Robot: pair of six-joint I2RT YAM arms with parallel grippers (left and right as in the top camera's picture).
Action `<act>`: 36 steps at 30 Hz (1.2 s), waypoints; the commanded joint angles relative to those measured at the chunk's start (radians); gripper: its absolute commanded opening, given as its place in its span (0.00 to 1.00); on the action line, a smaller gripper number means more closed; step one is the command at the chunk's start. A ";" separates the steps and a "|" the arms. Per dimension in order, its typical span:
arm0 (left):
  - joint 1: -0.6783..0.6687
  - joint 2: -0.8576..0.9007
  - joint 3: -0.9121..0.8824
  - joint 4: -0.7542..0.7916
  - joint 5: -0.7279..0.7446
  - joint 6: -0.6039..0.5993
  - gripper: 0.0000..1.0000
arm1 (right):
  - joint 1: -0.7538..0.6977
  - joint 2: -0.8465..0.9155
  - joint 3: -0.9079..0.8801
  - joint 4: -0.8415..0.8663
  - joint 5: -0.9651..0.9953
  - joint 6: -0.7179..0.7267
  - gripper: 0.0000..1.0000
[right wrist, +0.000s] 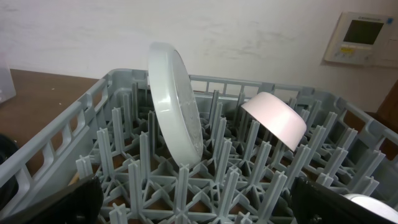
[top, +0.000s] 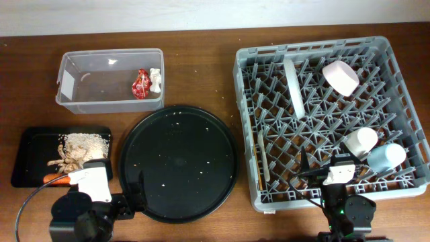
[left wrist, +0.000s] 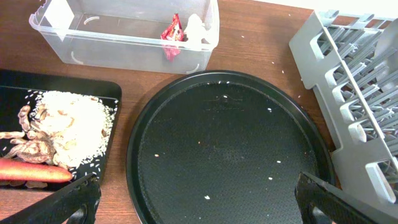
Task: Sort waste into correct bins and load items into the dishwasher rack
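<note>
**Both arms are hanging open near the lower edge, and the sorting is looking finished**

The left gripper (left wrist: pixel 198 182) is hanging with its fingers spread wide and is pinching nothing. In the left wrist view they are showing only at the two lower corners. Under it the large round black tray (left wrist: pixel 224 149) is carrying just a few pale grains. The right gripper (right wrist: pixel 196 183) is also spread and empty, and it is looking over the near wall of the dishwasher rack (right wrist: pixel 37 149).

At the lower left of the left wrist view, the shallow black tray (left wrist: pixel 12 93) is holding the rice-like crumbs (left wrist: pixel 74 124) and the carrot (left wrist: pixel 31 169). At the top, the clear tub (left wrist: pixel 124 43) is holding the red wrapper (left wrist: pixel 172 34) with the white scrap (left wrist: pixel 194 28) just beside it.

In the rack, the plate (right wrist: pixel 177 106) is standing on edge between pegs and the bowl (right wrist: pixel 277 121) is leaning to its right. In the overhead view the small white cup (top: pixel 361 141) and the light blue cup (top: pixel 388 156) are lying near the lower right corner, and the fork (top: pixel 263 158) is lying along the left side.

I am judging that nothing is waiting to be picked. The step in hand is therefore checking and pulling back. To do this well, the right arm should be lifting clear of the pegs first, so that it is not pushing the plate. The left arm should be keeping its fingers apart and away from the round tray's rim.
</note>
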 commanded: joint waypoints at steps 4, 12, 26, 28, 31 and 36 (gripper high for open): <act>0.002 -0.004 -0.002 -0.001 -0.004 0.011 0.99 | -0.008 -0.008 -0.005 -0.008 0.012 0.000 0.98; 0.002 -0.126 -0.135 0.023 -0.102 0.013 0.99 | -0.008 -0.008 -0.005 -0.008 0.012 0.000 0.98; 0.002 -0.432 -0.859 1.154 -0.095 0.229 0.99 | -0.008 -0.008 -0.005 -0.008 0.012 0.000 0.98; 0.002 -0.432 -0.859 1.019 -0.091 0.228 0.99 | -0.008 -0.008 -0.005 -0.008 0.012 0.000 0.98; 0.002 -0.432 -0.858 0.957 -0.055 0.229 0.99 | -0.008 -0.008 -0.005 -0.008 0.012 0.000 0.98; 0.002 -0.432 -0.858 0.956 -0.048 0.229 0.99 | -0.008 -0.008 -0.005 -0.008 0.012 0.000 0.98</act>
